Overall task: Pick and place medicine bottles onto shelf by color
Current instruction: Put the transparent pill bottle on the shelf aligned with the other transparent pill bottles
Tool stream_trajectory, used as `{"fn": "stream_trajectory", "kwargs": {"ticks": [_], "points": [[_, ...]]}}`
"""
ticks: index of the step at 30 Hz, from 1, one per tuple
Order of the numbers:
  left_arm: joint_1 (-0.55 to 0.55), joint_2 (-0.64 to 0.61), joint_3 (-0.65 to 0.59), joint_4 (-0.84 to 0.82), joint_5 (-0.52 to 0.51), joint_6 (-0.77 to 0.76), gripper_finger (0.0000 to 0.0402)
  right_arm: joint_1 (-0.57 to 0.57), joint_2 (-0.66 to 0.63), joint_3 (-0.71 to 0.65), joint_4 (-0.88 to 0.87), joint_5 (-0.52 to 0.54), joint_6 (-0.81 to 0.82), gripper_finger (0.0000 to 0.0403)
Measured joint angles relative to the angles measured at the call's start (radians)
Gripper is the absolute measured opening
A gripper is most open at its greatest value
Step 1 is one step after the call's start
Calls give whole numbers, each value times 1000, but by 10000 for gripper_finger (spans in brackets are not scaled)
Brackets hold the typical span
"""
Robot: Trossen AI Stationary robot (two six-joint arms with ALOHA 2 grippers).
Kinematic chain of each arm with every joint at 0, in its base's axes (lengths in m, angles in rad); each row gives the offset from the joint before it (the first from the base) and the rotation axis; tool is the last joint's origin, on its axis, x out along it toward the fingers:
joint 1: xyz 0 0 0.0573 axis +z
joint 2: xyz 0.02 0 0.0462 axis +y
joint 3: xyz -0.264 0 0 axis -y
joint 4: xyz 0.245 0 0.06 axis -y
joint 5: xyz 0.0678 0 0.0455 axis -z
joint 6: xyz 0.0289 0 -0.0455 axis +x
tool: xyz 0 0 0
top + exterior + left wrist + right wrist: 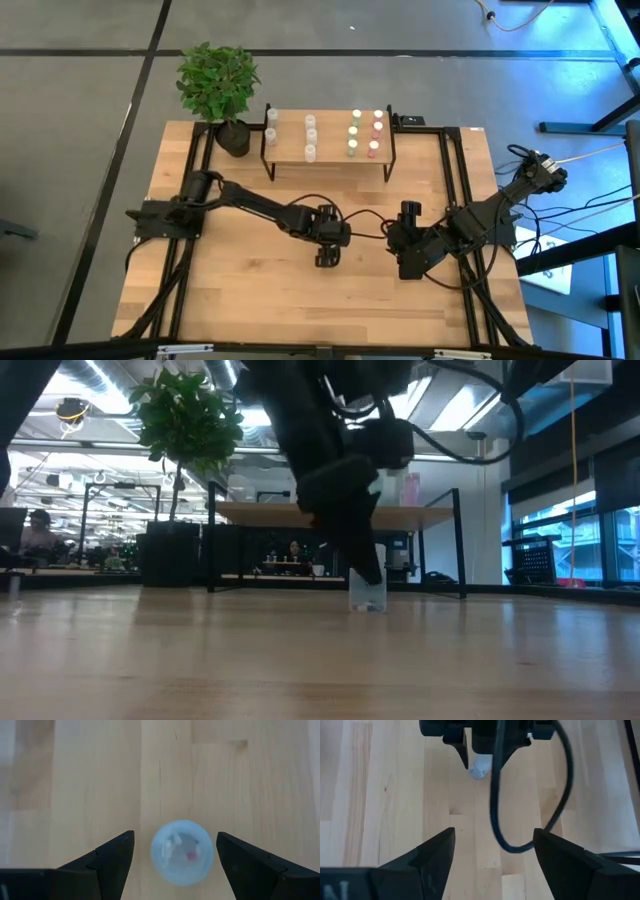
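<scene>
One small medicine bottle [182,852] with a pale whitish top stands upright on the wooden tabletop; it also shows in the low view [367,597] and the right wrist view [481,767]. My left gripper [175,834] slants down over it, open, one finger on either side with a gap to each. My right gripper [494,836] hangs open and empty above the table, right of the left gripper [327,255]. The shelf [330,152] stands at the far edge with several bottles upright on it: white-capped [310,135] at left, green-capped [353,135] and pink-capped [376,135] at right.
A potted plant [218,85] stands at the table's far left corner beside the shelf. Black cables [365,225] run between the two arms over the table's middle. A black frame [455,180] runs along the table's sides. Bare wood lies toward the near edge.
</scene>
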Motion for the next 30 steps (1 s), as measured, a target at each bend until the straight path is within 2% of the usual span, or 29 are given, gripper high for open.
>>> {"fn": "stream_trajectory", "kwargs": {"ticks": [7, 23, 30], "points": [[-5, 11, -1, 10, -7, 0, 265, 0, 0, 0, -3, 0, 2, 271], [-6, 10, 0, 15, -8, 5, 141, 0, 0, 0, 0, 16, 3, 271], [-10, 8, 1, -3, -9, -1, 132, 0, 0, 0, 0, 16, 5, 271]]}}
